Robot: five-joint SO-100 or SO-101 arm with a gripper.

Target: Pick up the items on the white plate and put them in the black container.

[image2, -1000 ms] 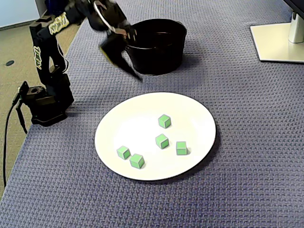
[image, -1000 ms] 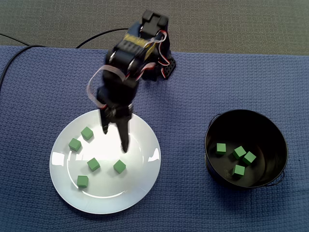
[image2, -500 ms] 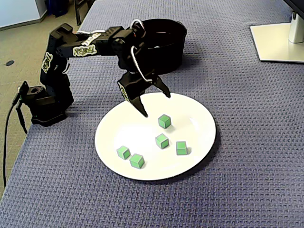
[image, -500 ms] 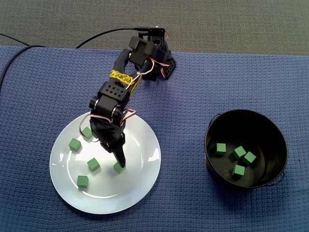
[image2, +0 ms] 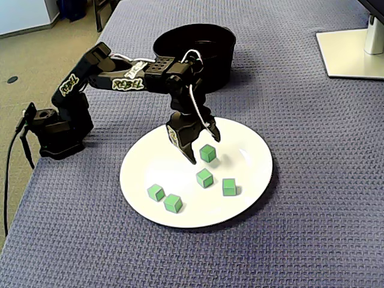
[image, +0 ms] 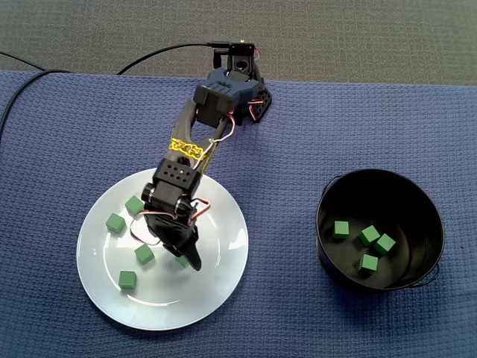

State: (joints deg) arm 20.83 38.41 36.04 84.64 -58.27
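One fixed view straight down; other oblique, from side, nearer. Both share plate (image: 97,298), container (image2: 210,60).

Blue woven cloth (image: 59,149), blk cable (image: 186,45), white stand base (image2: 351,57), grey carpet (image: 373,30)

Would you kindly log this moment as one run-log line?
gripper: open astride green cube | white plate: five cubes | black container: four cubes | stage: pre-grasp
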